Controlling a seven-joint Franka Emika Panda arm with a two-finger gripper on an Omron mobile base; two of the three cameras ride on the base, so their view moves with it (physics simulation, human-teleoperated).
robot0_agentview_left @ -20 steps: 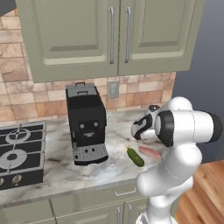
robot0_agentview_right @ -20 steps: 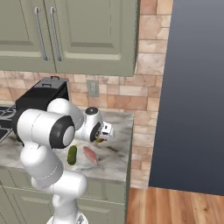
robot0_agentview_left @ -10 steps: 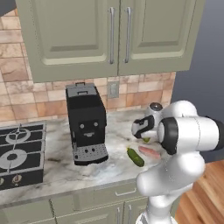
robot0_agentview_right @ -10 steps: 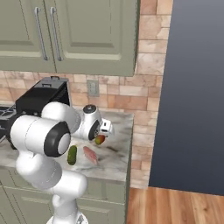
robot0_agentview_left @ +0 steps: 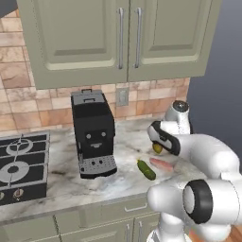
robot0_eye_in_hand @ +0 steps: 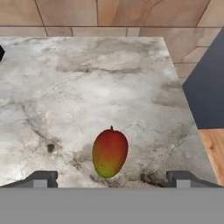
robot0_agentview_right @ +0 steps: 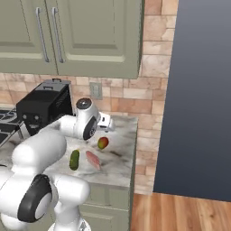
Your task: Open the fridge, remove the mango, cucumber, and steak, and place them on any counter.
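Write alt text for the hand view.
A red and yellow-green mango lies free on the grey-white marbled counter, between the open end effector fingertips. Brick backsplash runs along the far edge.

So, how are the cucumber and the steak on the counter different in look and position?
The cucumber is dark green and rounded like a short cylinder, while the steak is a flat pinkish-red slab. The cucumber lies nearer the coffee machine; the steak lies on the fridge side of it. Both rest loose on the marbled counter, close beside each other.
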